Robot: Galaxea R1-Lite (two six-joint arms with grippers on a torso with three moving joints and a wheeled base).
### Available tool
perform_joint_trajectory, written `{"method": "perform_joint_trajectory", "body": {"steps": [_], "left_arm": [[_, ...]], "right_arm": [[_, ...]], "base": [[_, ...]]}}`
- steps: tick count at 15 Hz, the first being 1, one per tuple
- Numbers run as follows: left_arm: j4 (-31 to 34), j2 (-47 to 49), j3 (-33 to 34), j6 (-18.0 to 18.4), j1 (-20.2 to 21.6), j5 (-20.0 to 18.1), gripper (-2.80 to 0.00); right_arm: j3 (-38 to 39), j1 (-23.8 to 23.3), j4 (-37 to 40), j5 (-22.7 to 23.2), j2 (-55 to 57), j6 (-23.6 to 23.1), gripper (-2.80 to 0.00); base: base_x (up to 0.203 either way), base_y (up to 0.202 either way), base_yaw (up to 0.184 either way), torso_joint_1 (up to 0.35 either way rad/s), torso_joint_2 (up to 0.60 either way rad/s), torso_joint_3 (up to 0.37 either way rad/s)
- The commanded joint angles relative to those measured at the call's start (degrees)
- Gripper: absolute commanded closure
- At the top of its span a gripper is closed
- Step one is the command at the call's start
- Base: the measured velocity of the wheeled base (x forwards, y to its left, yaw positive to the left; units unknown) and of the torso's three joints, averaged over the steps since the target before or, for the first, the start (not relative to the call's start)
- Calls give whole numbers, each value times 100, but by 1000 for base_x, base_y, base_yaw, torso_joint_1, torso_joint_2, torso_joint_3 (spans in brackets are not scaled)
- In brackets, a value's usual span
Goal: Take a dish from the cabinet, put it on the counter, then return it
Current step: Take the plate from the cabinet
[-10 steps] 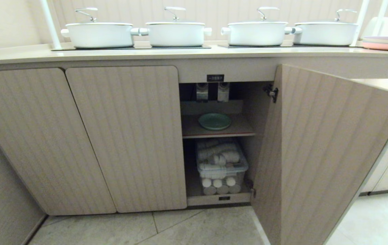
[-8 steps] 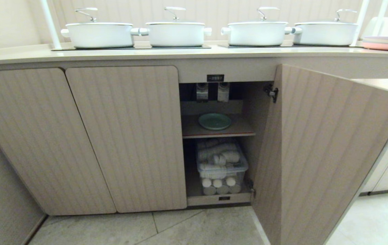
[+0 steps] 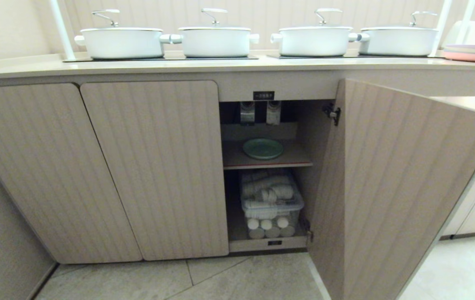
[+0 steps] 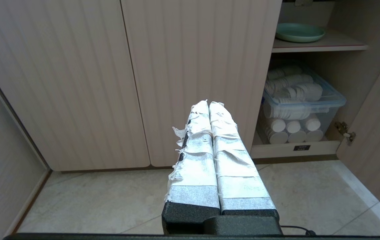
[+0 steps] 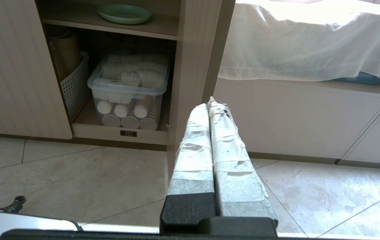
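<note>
While the dish [image 3: 263,148] sits shelved, both end effectors [image 4: 209,104] [image 5: 209,104] hang low, fingers together.

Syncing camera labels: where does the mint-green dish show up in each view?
Head view: the dish lies on the inner shelf of the open cabinet, just right of centre.
Left wrist view: the dish is at the upper right, on the same shelf.
Right wrist view: the dish is at the top, left of centre.
Shared landmark: the clear lidded bin of white cups directly below the shelf.
</note>
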Motion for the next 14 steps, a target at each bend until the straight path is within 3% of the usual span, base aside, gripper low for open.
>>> {"method": "perform_joint_trajectory", "body": {"steps": [1,14], "left_arm": [[-1,-2,0,6,-2,2,0],[-1,-2,0,-2,0,11,0]], "right_arm": [[-4,1,1,2,8,-6,0],[-4,1,1,2,0,-6,0]], "base": [[0,0,0,0,0,0],[0,0,0,0,0,0]]}}
